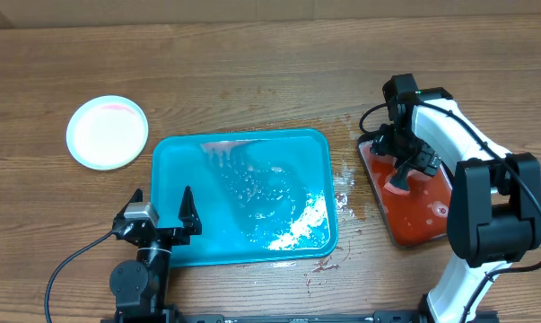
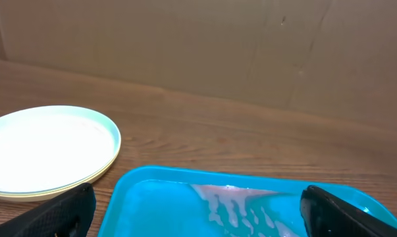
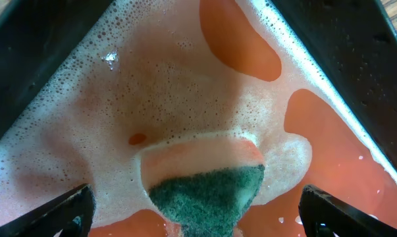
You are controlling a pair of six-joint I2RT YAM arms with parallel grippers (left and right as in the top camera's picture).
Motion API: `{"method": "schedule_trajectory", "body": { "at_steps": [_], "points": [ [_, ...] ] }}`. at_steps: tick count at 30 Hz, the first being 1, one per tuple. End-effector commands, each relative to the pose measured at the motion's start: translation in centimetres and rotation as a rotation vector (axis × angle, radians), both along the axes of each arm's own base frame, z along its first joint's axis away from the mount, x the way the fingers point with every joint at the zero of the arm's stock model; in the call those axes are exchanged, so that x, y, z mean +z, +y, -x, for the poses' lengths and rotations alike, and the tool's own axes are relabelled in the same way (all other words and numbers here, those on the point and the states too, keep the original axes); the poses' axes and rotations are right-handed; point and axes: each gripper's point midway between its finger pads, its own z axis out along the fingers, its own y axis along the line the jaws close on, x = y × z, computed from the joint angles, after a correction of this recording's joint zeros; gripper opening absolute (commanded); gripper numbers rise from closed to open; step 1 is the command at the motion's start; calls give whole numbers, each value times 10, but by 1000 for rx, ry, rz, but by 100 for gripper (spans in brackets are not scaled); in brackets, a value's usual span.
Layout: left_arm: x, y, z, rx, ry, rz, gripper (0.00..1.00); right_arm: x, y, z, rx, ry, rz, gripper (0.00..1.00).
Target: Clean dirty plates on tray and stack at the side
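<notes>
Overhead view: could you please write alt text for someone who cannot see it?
A wet, foamy blue tray sits centre; the plates are stacked on the table to its left. The left gripper is open at the tray's near corner; the right gripper hangs over a sponge in a black tray of red liquid.

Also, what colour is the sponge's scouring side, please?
Dark green; the sponge shows best in the right wrist view.

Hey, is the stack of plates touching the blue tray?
Apart. The left wrist view shows a strip of table between the plates and the far left corner of the tray.
</notes>
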Motion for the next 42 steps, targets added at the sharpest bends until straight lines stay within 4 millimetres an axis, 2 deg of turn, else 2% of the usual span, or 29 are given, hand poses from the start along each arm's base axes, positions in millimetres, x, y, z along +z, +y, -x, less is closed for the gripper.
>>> {"method": "schedule_trajectory", "body": {
  "at_steps": [1,28,31,35,39,42],
  "points": [
    [1,-1,0,-10,-7,6,100,8,1,-3,2,-25,0,100],
    [1,-1,0,-10,-8,6,100,10,1,-3,3,-31,-1,100],
    [1,-1,0,-10,-8,6,100,21,1,-5,2,-64,-5,100],
    [1,-1,0,-10,-8,6,100,47,2,-10,3,-141,-14,100],
    [1,-1,0,-10,-7,6,100,86,2,-13,2,-254,-28,100],
    [1,-1,0,-10,-7,6,100,128,4,-11,3,-374,-56,100]
  ]
}}
